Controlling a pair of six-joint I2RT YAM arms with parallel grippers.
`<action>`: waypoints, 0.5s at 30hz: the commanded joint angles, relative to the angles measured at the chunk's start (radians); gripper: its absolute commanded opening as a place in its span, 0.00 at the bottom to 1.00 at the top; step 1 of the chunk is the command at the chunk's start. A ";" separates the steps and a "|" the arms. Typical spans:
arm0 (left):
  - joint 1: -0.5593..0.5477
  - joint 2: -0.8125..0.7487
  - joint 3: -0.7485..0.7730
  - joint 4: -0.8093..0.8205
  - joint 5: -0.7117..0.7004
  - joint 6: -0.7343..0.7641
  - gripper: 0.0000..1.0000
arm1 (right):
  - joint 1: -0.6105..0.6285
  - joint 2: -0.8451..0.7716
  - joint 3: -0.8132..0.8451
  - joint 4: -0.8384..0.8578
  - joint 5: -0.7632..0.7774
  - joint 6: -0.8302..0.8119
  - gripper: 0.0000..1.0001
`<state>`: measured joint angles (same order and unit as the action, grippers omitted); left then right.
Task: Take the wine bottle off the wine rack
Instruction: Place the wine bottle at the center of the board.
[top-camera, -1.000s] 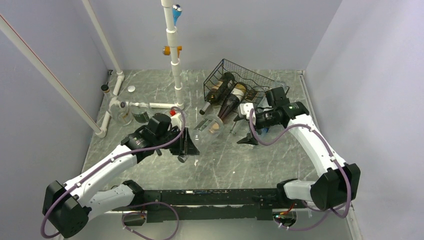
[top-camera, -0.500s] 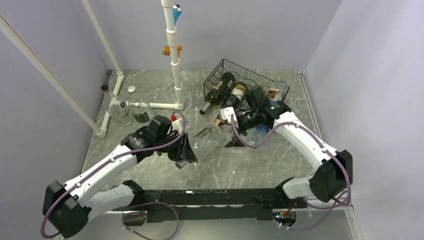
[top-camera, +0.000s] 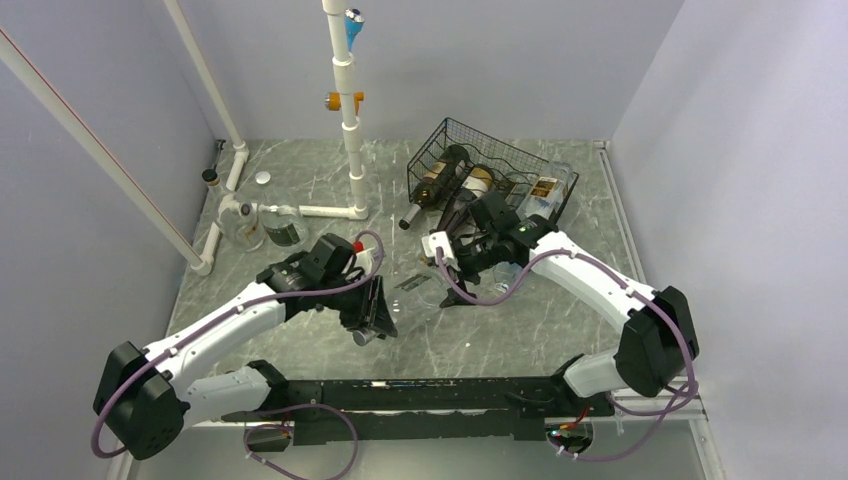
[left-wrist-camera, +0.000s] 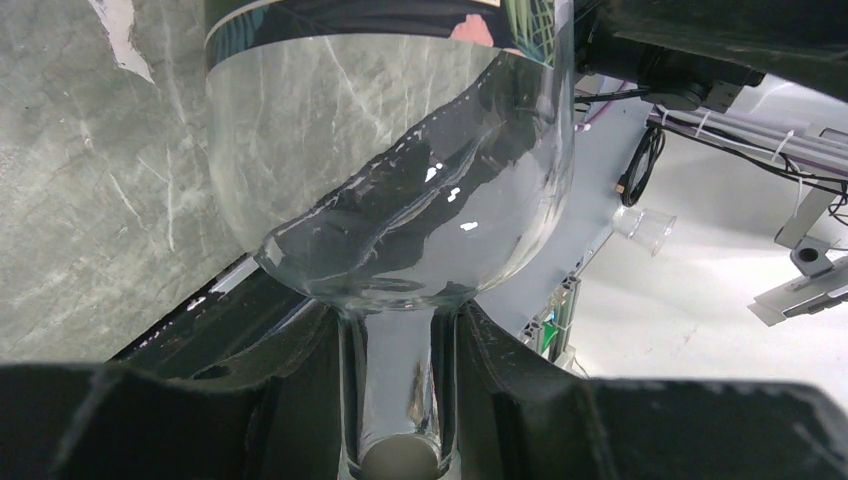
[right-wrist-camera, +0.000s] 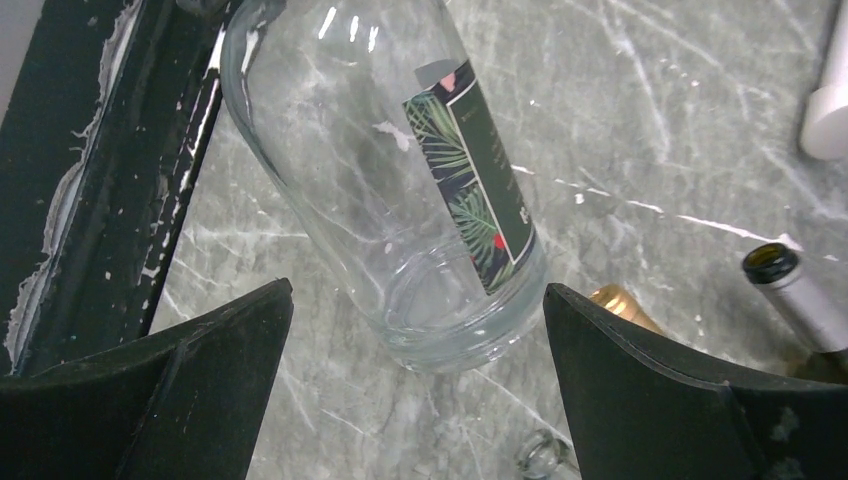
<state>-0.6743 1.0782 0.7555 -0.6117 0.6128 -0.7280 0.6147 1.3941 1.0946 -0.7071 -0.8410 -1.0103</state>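
Note:
My left gripper (top-camera: 378, 305) is shut on the neck of a clear wine bottle (top-camera: 418, 285) with a dark leaf-print label. In the left wrist view the neck (left-wrist-camera: 400, 390) runs between the two fingers, with the round shoulder (left-wrist-camera: 390, 200) beyond. This bottle (right-wrist-camera: 400, 190) is off the black wire wine rack (top-camera: 450, 135) and lies slanted over the table in front of it. My right gripper (top-camera: 447, 280) hovers open over the bottle's base (right-wrist-camera: 460, 335), its fingers wide apart and not touching the glass. Dark bottles (top-camera: 440, 185) lie in the rack.
A white pipe frame (top-camera: 350, 120) stands at the back left, with glass jars (top-camera: 245, 225) beside it. A gold-capped neck (right-wrist-camera: 620, 305) and a foil-wrapped bottle neck (right-wrist-camera: 795, 285) poke out near my right gripper. A clear bottle (top-camera: 545, 190) lies in the rack's right end. Walls close three sides.
My right arm has swung left from the rack front to above the clear bottle's base, jaws still wide. The left gripper with the bottle has shifted slightly toward the front.

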 joint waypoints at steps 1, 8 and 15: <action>-0.009 -0.019 0.069 0.168 0.115 0.022 0.00 | 0.029 0.006 -0.038 0.077 0.047 0.019 0.99; -0.014 0.008 0.066 0.167 0.139 0.023 0.00 | 0.054 0.023 -0.089 0.133 0.080 0.028 0.99; -0.014 0.037 0.057 0.174 0.154 0.027 0.00 | 0.066 0.034 -0.139 0.185 0.109 0.029 0.99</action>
<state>-0.6842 1.1309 0.7555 -0.6098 0.6453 -0.7280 0.6712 1.4223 0.9794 -0.5873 -0.7536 -0.9886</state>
